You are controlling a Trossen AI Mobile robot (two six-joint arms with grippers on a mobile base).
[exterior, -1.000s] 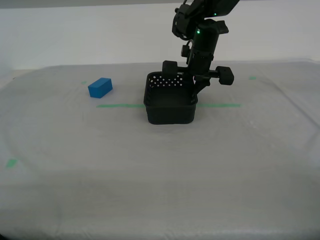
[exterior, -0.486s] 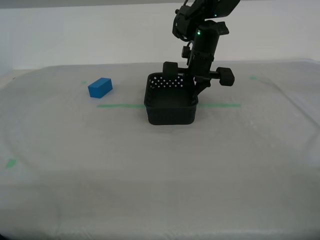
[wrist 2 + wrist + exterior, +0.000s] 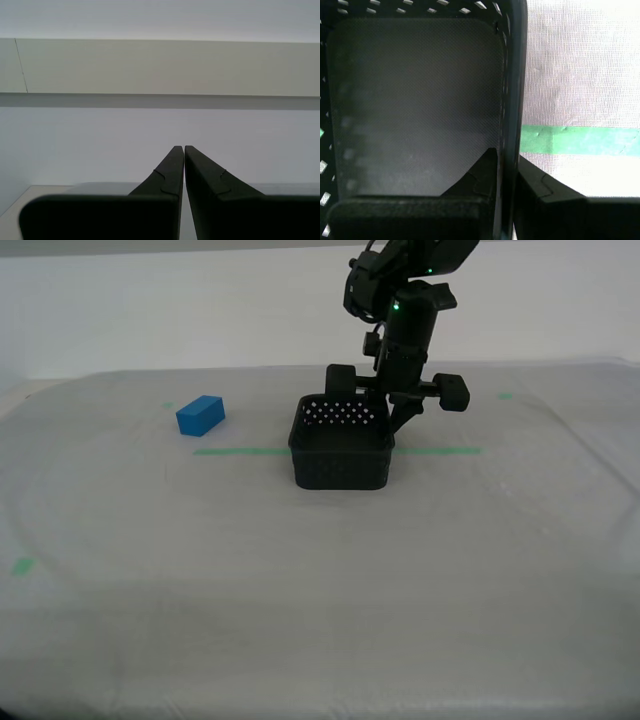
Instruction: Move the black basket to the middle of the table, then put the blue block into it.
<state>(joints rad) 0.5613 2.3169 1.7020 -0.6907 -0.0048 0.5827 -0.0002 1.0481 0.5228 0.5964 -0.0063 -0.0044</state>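
Risk lies in release: my first gripper (image 3: 506, 172) is clamped on the exterior view's right wall of the perforated black plastic basket (image 3: 340, 445), mid-table on the pale sheeted table (image 3: 320, 570), and could drag it; my second gripper (image 3: 184, 150) is closed, empty; the small bright-blue block (image 3: 200, 414) sits far left.

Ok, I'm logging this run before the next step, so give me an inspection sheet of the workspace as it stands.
Surface: table, pale sheeting, green tape line and small green marks.
Job's things: black basket upright over the tape line; blue block apart from it toward the exterior view's left, not in the basket.
Clutter: nothing seen.
Grippers: my first gripper clamps the basket's wall, one finger inside, one outside; my second gripper shut on nothing, facing a wall.
Cables: nothing seen.
Surroundings: plain pale wall behind the table.
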